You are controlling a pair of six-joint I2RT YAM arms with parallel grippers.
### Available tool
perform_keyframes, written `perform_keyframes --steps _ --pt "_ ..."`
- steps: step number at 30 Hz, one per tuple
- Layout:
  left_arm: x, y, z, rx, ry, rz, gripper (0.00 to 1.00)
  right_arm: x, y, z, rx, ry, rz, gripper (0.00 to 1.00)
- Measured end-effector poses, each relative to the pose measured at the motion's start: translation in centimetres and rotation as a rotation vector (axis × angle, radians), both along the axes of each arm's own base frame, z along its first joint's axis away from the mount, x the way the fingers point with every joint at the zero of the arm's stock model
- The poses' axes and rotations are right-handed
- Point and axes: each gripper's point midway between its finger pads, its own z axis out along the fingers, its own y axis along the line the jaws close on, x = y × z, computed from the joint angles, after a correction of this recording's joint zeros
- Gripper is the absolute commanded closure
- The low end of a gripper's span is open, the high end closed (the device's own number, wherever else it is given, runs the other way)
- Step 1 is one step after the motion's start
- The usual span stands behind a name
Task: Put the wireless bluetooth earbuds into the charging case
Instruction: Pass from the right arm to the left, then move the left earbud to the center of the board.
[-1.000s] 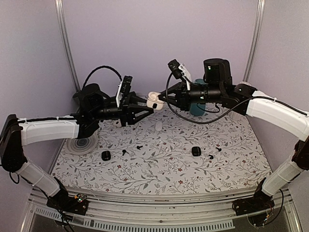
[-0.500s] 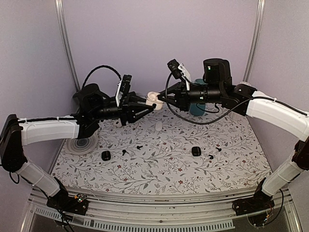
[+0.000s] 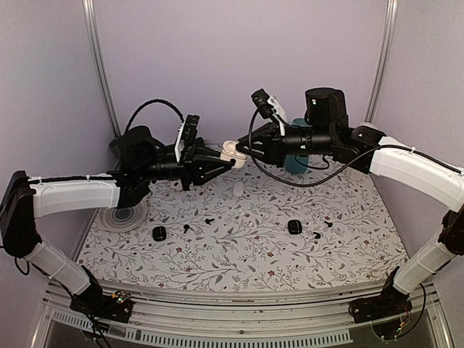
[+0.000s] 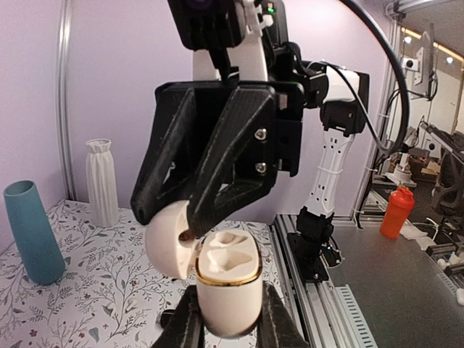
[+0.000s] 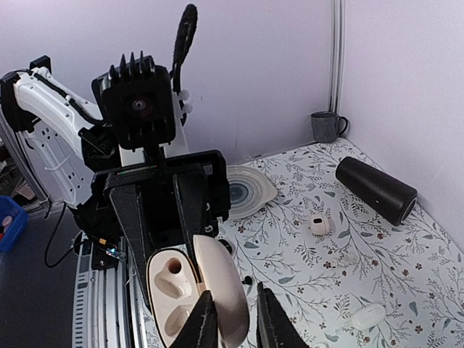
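Nearest me, tiny black stemmed earbuds [image 3: 210, 219] lie loose on the floral-printed counter [image 3: 239, 254]. Above and beyond them, my left hand [image 4: 226, 319] is clamped on the rounded, glossy cream charging case [image 4: 228, 279]. Its lid is hinged open, showing a gold rim and moulded wells. My right hand [image 5: 232, 322] has its tapered fingers nearly together at the lid; I cannot tell whether they pinch it.

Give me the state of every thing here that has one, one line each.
White charging case, held in the air, lid open, no buds inside.
Left claw, shut on the case body.
Right claw, opening at the case lid.
Black earbuds, lying loose, outside any case.
Teal vase, upright.
Black cylinder, lying on its side.
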Motion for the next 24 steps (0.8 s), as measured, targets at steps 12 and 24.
perform_keyframes --steps 12,24 --pt "-0.50 0.04 -0.66 0.005 -0.042 -0.014 1.00 -0.49 0.38 0.61 0.052 0.046 0.025 0.63" --pt "0.25 0.20 -0.99 0.004 -0.040 0.039 1.00 -0.42 0.35 0.61 0.058 0.072 0.014 0.43"
